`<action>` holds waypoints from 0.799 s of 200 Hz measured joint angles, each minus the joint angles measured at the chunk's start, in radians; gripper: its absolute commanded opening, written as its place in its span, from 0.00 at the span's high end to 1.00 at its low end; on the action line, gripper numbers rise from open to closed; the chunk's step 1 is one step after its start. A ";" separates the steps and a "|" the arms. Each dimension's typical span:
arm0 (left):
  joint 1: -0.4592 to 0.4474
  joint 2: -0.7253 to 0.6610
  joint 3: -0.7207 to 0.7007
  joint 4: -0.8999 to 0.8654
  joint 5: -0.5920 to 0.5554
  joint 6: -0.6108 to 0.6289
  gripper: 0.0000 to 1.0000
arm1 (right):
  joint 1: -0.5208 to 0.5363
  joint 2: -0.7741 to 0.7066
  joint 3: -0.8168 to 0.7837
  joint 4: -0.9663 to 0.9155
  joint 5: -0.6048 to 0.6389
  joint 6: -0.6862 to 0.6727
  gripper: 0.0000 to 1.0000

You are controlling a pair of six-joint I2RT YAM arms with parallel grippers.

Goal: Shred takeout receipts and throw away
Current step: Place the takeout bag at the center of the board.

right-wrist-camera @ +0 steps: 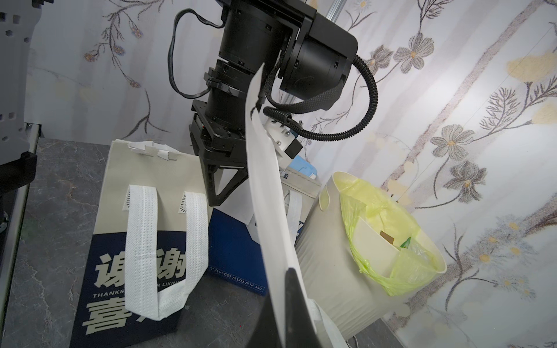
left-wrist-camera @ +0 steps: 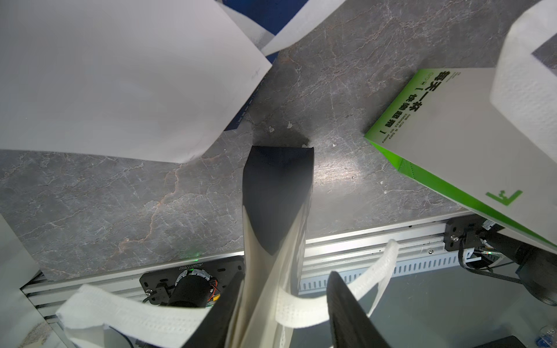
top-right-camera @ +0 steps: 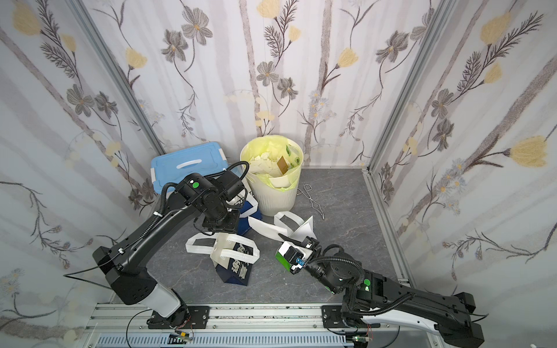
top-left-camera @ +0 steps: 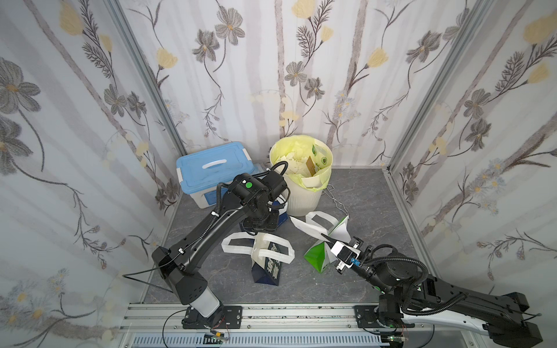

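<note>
The task is judged to be well under way but not finished. A heap of white paper scraps [top-left-camera: 297, 167] is seen inside the lined waste bin [top-left-camera: 301, 202] at the upper middle of both top views, so a good share of the shredding and discarding appears done.

One takeout receipt [right-wrist-camera: 265, 192] is not yet torn up. It is pinched between the closed jaws of the right pincer [right-wrist-camera: 287, 296] and is stretched as a long white band from the lower middle of the right wrist view up toward the left arm's wrist. In a top view the same receipt [top-right-camera: 261, 225] is found at the centre, just below the bin, above the navy bag [top-right-camera: 238, 268] and the green-and-white bag [top-right-camera: 281, 259] on the bench [top-right-camera: 346, 195].

The left pincer [left-wrist-camera: 284, 280] is held with its jaws apart over the navy bag's top edge, and nothing is clamped. Small torn white stubs [right-wrist-camera: 150, 150] are seen on that bag's upper rim. A wide white sheet [left-wrist-camera: 120, 75] fills the upper left of the left wrist view; whether it is the held receipt or a further one cannot be told. Tearing the held sheet and dropping the pieces in the bin are judged to be left.

The receipt is seen as plain, thin, blank white paper, gently bowed, with a small notch on one edge near its far end.
</note>
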 measured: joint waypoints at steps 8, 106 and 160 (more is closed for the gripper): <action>0.000 -0.007 0.000 0.004 -0.003 0.000 0.42 | 0.000 -0.003 0.000 0.000 0.000 0.000 1.00; 0.000 -0.097 -0.011 0.066 -0.047 0.000 0.27 | -0.006 -0.019 0.002 -0.016 0.011 0.009 1.00; 0.000 -0.151 0.001 0.105 -0.100 0.000 0.27 | -0.008 -0.017 0.015 -0.045 0.000 0.026 1.00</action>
